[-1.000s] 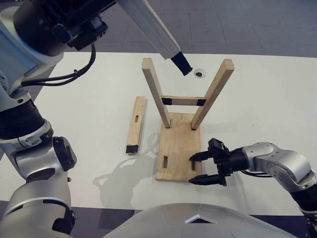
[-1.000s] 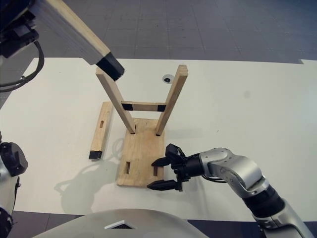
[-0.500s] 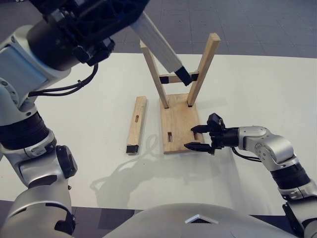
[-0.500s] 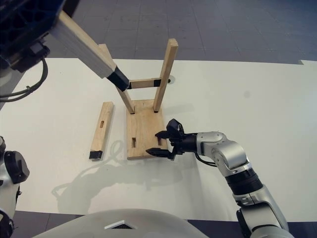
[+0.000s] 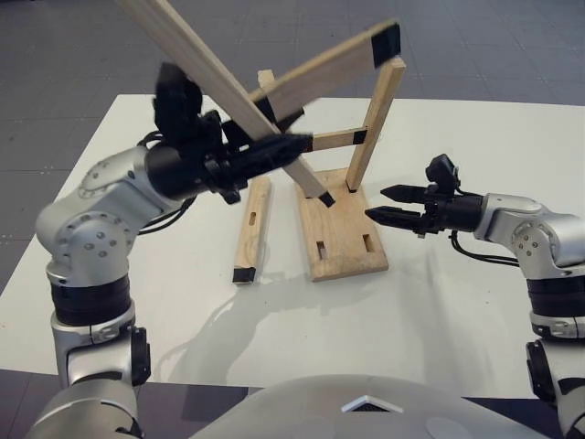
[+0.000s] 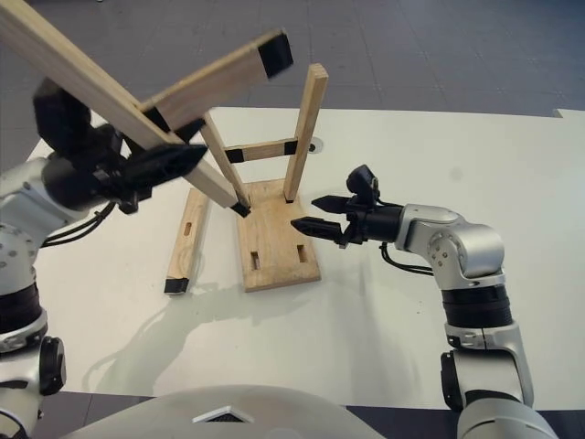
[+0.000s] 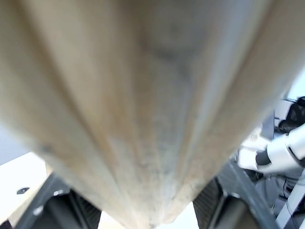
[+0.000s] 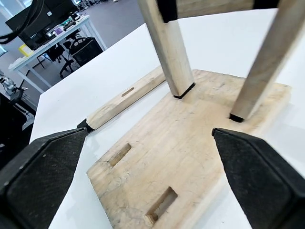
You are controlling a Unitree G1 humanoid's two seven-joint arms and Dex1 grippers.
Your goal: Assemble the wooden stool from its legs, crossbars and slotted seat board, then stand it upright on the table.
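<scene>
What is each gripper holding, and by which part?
Left gripper clamps the raised leg frame near its middle; right gripper is open, holding nothing.

Found no readable text, label, brand, number or sign on any surface in view
</scene>
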